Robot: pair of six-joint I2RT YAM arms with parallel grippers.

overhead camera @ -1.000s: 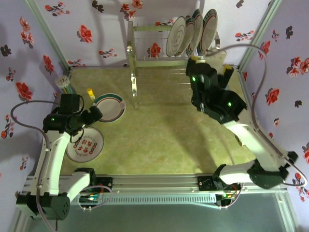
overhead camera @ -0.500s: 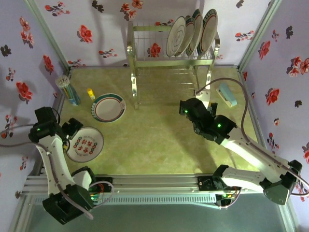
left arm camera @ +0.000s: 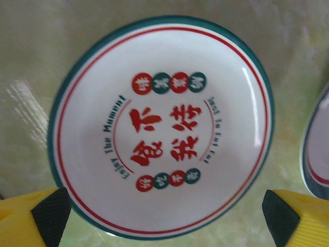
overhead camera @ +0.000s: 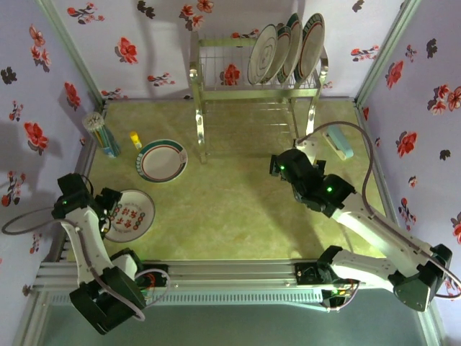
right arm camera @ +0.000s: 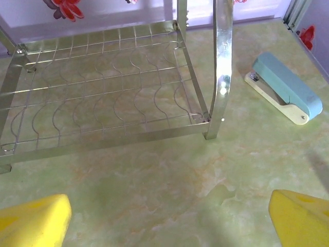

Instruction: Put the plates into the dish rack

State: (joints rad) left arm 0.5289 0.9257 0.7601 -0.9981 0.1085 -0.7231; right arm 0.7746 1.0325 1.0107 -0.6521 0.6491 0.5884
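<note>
4 plates (overhead camera: 264, 54) sit in the dish rack (overhead camera: 238, 88), far edge of desk (overhead camera: 238, 216). Left end effector (left arm camera: 164, 216), spread, hangs over red-lettered plate (left arm camera: 162, 134) by left edge, prob. not touching. Next: pinch its rim. Right end effector (right arm camera: 169, 221) spread, empty.

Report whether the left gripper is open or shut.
Open: the left gripper has its fingers spread wide over the flat plate.

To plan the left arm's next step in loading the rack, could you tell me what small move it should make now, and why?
Probably lower the left arm onto the edge of the red-lettered plate. In the wrist view its jaws stand open, the plate's lower rim shows between the two pads, the plate lies flat on the table, and nothing is gripped yet.
</note>
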